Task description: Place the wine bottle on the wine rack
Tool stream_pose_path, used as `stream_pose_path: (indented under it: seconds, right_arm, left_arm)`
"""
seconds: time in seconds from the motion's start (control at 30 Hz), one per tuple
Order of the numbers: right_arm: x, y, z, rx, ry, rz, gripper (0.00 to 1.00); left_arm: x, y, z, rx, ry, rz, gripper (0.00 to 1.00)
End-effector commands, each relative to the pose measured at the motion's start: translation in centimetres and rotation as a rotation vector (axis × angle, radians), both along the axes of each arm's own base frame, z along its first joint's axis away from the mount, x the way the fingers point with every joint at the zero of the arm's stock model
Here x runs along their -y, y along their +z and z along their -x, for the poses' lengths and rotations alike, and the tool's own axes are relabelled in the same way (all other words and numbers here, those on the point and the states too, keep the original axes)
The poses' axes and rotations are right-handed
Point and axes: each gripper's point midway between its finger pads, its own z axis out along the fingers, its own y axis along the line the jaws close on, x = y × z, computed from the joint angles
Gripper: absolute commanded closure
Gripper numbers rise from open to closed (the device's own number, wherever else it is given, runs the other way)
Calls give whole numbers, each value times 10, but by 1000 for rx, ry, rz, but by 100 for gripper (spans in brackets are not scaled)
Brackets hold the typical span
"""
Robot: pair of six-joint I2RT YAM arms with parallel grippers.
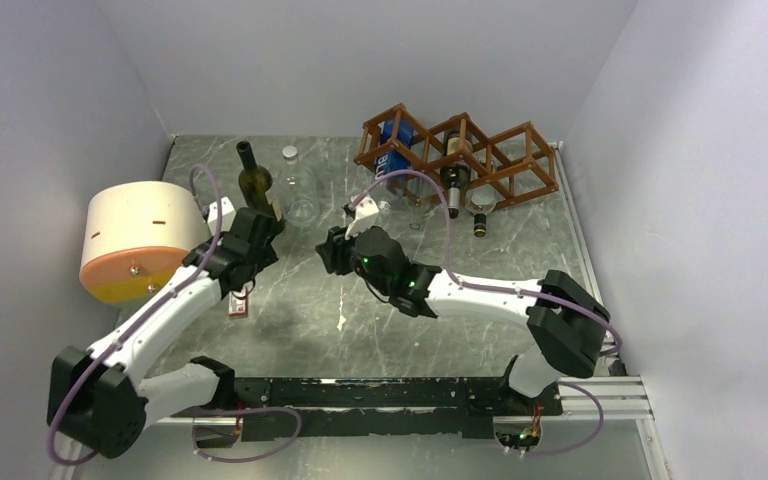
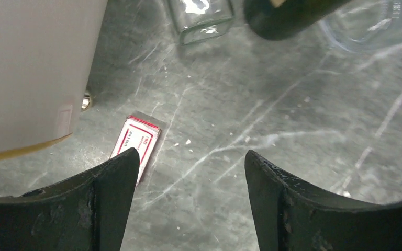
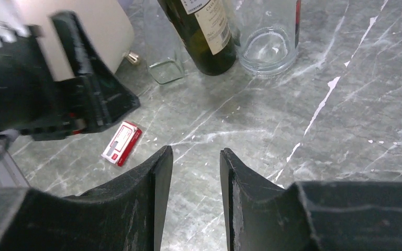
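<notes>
Barely begun. At far left a white drum point(image 1: 135, 235) is seen, with a red packet point(image 2: 136, 144) lying beside it on the desk point(image 1: 360, 345). The left gripper point(image 2: 188, 157) is spread wide and empty, low over the desk, just short of the wine bottle point(image 1: 254, 180). The bottle is stood upright at back left, ungripped, beside a clear glass point(image 1: 302, 208). The right gripper point(image 3: 195, 152) is only narrowly apart, nothing held. The wine rack point(image 1: 487, 150) is set at back right, well apart from the bottle, with other bottles lodged in it. Grasp, carry and placing are judged still to do.
</notes>
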Motion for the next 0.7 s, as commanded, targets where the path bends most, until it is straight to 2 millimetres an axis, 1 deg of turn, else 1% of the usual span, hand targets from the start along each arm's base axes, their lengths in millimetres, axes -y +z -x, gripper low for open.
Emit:
stream_pose_path:
  seconds: [0.0,0.1,0.23,0.27,0.33,0.43,0.57,0.67]
  right_arm:
    - [14,19,-2,20,-42,-39,58]
    - [20,24,0,32,-49,-34,58]
    - [30,28,1,42,-62,-31,58]
    - [31,30,2,42,-63,-31,58]
    - [33,31,3,42,-62,-27,58]
    - [35,32,5,42,-57,-25,58]
    - [40,32,7,41,-59,-18,58]
    - [43,33,8,44,-62,-19,58]
  left_arm:
    - [-4,-19,-26,30,79,50,24]
    - [-18,-27,-43,49,132,2,27]
    - [-40,-26,-63,120,215,-106,26]
    - [-42,-25,-68,138,223,-127,26]
    - [-47,-23,-77,175,227,-167,25]
    - [-47,-25,-90,210,201,-196,24]
    - [-50,-34,-98,193,181,-231,21]
    - [-53,-31,-104,212,172,-229,20]
